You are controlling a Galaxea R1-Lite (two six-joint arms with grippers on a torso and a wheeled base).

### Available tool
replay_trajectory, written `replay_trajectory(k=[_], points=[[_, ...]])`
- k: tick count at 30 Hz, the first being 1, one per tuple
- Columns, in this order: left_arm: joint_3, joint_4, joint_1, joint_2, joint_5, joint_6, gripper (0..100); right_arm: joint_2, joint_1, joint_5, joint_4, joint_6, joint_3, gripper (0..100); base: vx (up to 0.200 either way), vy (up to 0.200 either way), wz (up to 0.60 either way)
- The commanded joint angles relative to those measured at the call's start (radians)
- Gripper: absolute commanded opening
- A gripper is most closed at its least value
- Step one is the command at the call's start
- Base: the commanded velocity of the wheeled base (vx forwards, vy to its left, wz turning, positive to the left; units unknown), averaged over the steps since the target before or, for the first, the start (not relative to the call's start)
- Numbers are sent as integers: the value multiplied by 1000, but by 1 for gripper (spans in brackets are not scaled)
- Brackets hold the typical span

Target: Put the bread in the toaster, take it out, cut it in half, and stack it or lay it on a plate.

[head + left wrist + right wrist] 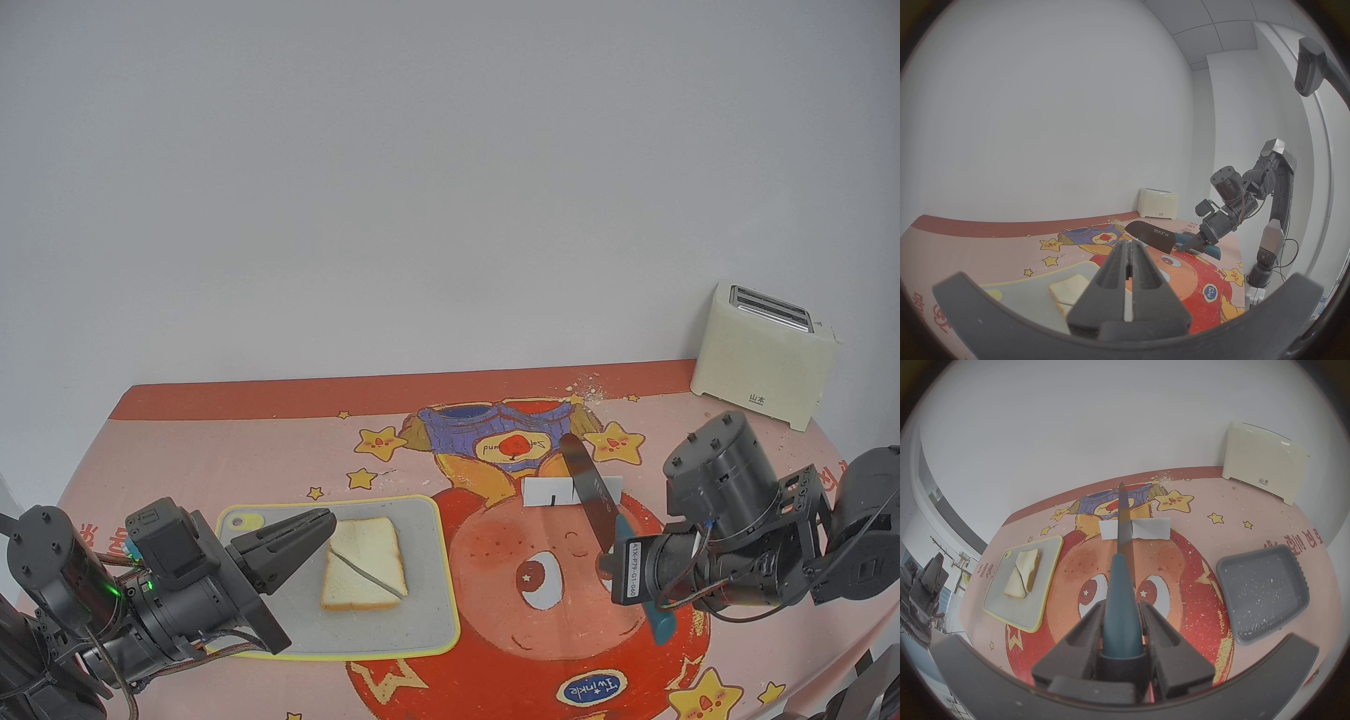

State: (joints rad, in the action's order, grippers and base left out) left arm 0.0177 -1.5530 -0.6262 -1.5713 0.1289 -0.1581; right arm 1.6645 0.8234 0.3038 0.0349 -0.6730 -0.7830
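Worktop (234, 431) under cartoon cloth. Cutting board (422, 619) carries bread (364, 562), cut diagonally, halves touching. Toaster (761, 354) well apart from board, back right. Grey tray (1263, 592) well right of board. Knife (589, 483) right of board, teal handle clamped in right jaws. Left jaws pressed together, empty, over board's left edge, tips just beside bread

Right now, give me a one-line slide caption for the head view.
Right hand holds the knife over the table; diagonally cut bread lies on the cutting board by the shut left hand.
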Motion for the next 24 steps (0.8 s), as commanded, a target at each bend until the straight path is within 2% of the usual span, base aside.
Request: replay_trajectory(k=[1, 9, 24], points=[[-16, -18, 0, -1, 0, 0, 0, 24, 2, 1, -1, 0, 1, 0, 0, 0, 0], [-18, -18, 0, -1, 0, -1, 0, 52, 23, 5, 0, -19, 5, 0, 0, 0, 0], [-16, -18, 0, -1, 0, 5, 0, 63, 37, 5, -7, -20, 33, 0, 0, 0, 0]])
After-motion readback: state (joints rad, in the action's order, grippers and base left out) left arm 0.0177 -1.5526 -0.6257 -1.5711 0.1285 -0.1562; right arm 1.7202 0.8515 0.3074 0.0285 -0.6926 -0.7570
